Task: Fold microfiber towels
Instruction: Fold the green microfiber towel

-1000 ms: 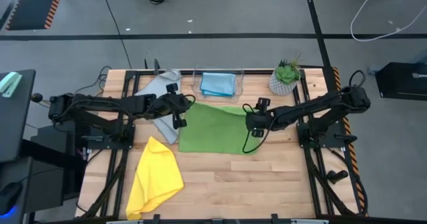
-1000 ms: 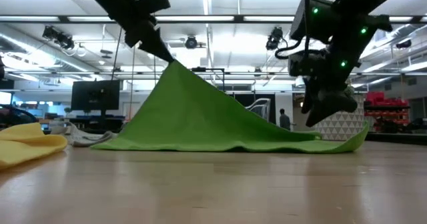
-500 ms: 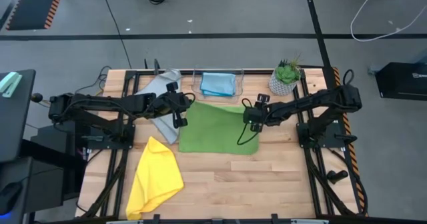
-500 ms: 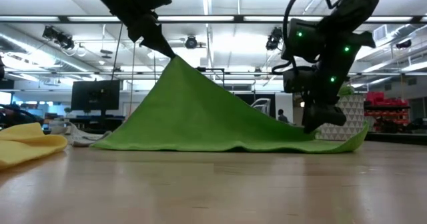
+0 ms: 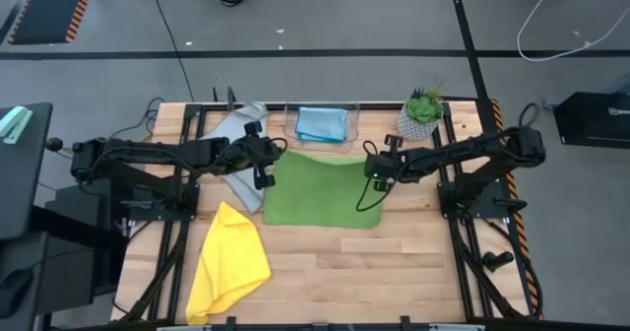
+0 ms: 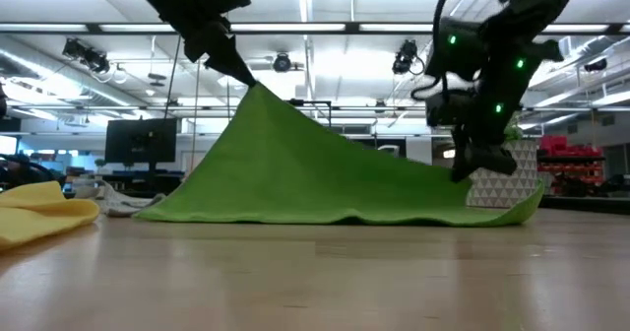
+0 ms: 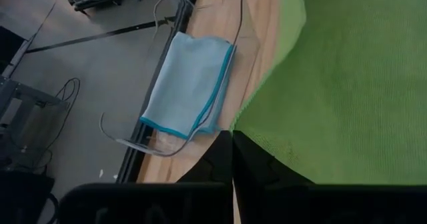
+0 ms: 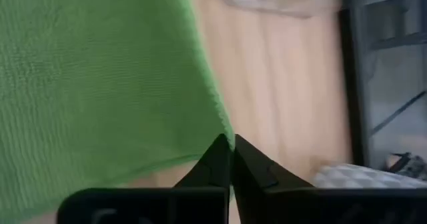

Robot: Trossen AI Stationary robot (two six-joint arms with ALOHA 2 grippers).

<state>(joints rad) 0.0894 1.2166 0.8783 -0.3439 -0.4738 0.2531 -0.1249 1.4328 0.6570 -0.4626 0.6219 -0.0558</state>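
The green towel [image 5: 315, 191] lies mid-table, its near edge [image 6: 335, 218] on the wood and its far edge raised. My left gripper [image 5: 268, 169] is shut on its far left corner, the peak [image 6: 252, 88] in the low view. My right gripper [image 5: 374, 171] is shut on its far right corner. The grey towel [image 5: 234, 134] lies crumpled under my left arm. Spread loosely at the near left is the yellow towel [image 5: 231, 262]. The light blue towel [image 5: 322, 123] lies folded in a clear tray [image 5: 355, 116]. My left gripper pinches the green towel's far left corner [image 7: 257, 139] between its two fingers, slanting down from the table's left. The corner is lifted high, and the cloth slopes down from it to the table. My right gripper pinches the far right corner [image 8: 222, 132] at its hem, slanting down from the table's right. That corner is raised a little [image 6: 463, 165], and the cloth runs in a ridge between the two holds.
A potted plant [image 5: 421, 114] stands at the far right, close behind my right arm. The clear tray stands at the far edge, just beyond the green towel. Bare wood [image 5: 394, 272] lies at the near right.
My right gripper has moved toward the table's far edge onto the green towel's far right corner, shut on it and raised it a little. The towel's ridge toward that corner now stands higher. My left gripper has kept the other corner up.
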